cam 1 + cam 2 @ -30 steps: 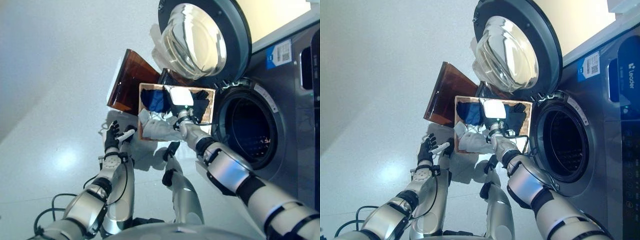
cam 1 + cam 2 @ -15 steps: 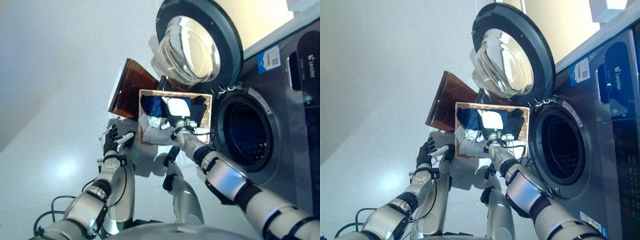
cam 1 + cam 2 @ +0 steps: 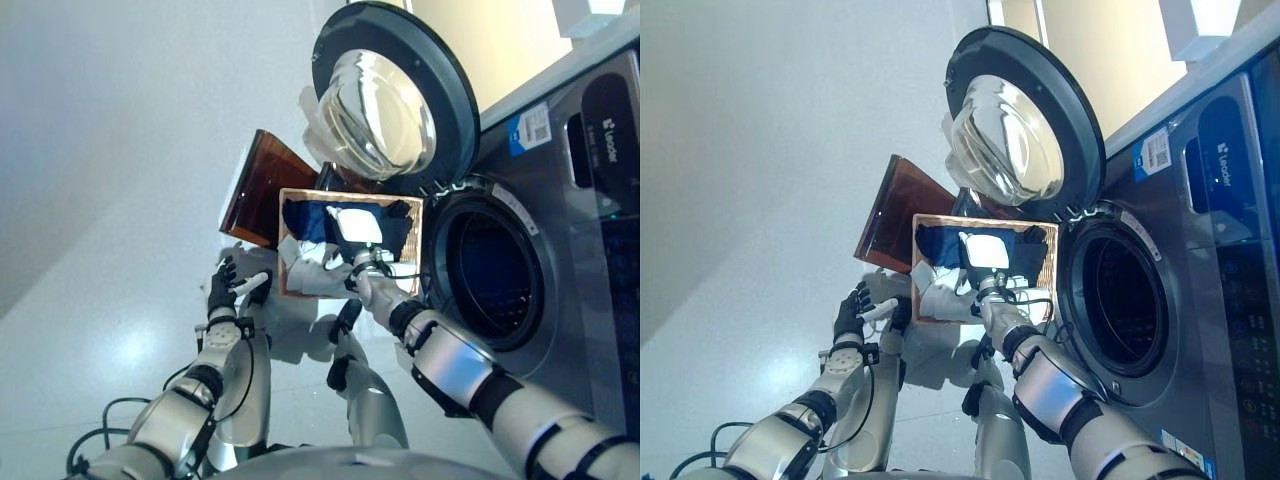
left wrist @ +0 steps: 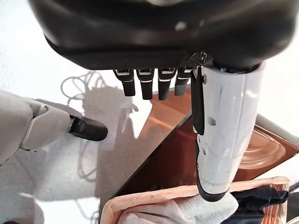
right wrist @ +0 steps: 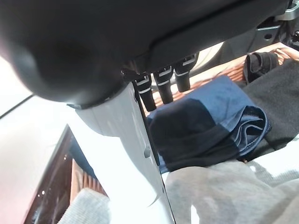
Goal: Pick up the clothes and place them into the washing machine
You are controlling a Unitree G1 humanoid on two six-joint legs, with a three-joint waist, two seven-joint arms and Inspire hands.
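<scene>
- The right hand [image 3: 358,262] reaches out over the basket [image 3: 284,262], its fingers [image 5: 163,83] straight and loosely spread above the clothes [image 5: 205,135], holding nothing.
- The left hand [image 3: 224,287] hovers to the left of the basket, fingers [image 4: 145,83] relaxed and empty, white-covered thumb [image 4: 222,140] pointing toward the basket's rim.
- The clothes lie in the basket on the floor [image 3: 120,200]: a folded dark blue piece, a grey one [image 5: 224,191] and a black one [image 5: 275,102] beside it.
- A brown translucent lid [image 3: 260,185] leans just left of the basket.
- The washing machine [image 3: 560,260] stands to the right, its round door [image 3: 385,100] swung wide open above the basket, and the dark drum opening [image 3: 490,265] sits right of the basket.
</scene>
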